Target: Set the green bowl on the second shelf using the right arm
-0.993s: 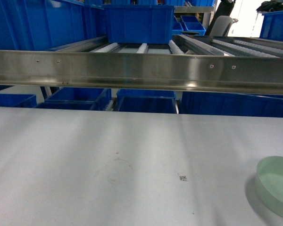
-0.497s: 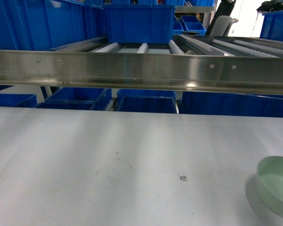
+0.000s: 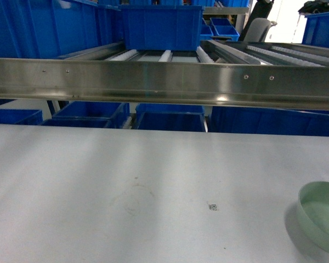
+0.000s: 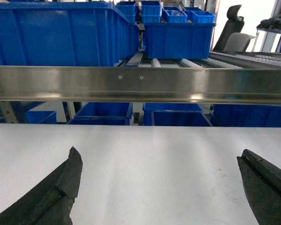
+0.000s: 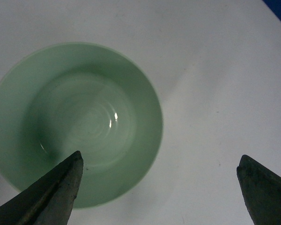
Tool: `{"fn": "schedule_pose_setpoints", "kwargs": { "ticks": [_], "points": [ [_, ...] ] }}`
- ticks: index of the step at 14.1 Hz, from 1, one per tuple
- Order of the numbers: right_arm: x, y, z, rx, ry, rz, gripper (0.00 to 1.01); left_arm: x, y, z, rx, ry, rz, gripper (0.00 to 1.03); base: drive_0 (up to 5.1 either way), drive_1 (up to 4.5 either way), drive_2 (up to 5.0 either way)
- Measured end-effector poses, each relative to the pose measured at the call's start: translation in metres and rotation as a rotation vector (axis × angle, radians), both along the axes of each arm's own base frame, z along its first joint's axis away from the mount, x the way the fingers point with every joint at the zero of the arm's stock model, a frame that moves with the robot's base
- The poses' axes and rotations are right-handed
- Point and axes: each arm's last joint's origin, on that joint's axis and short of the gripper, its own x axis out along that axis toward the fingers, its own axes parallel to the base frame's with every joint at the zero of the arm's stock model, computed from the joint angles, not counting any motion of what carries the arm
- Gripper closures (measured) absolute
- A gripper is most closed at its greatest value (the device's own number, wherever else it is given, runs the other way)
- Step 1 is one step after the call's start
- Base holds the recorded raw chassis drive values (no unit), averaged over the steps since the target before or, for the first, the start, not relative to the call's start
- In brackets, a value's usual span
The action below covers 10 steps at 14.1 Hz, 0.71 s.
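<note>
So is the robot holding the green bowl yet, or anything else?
No, nothing is held. The right end effector is open above the green bowl, which sits on the table. The left end effector is open and empty too.

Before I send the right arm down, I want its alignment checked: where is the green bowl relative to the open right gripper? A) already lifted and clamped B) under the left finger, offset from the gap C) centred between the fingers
B: in the right wrist view the green bowl sits on the white table, with the left finger of the open right gripper over its rim.
</note>
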Motion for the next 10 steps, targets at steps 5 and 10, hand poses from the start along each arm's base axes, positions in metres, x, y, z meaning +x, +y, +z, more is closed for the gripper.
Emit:
{"fn": "schedule_pose_setpoints", "kwargs": {
  "ticks": [5, 10],
  "points": [
    [0.01, 0.001, -0.014, 0.006, 0.017, 0.01, 0.03, 0.0, 0.0, 0.0, 0.0, 0.0, 0.0, 0.05, 0.0, 0.0, 0.0],
    [0.014, -0.005, -0.035, 0.038, 0.068, 0.008, 0.03, 0.0, 0.0, 0.0, 0.0, 0.0, 0.0, 0.05, 0.0, 0.0, 0.0]
  ]
}}
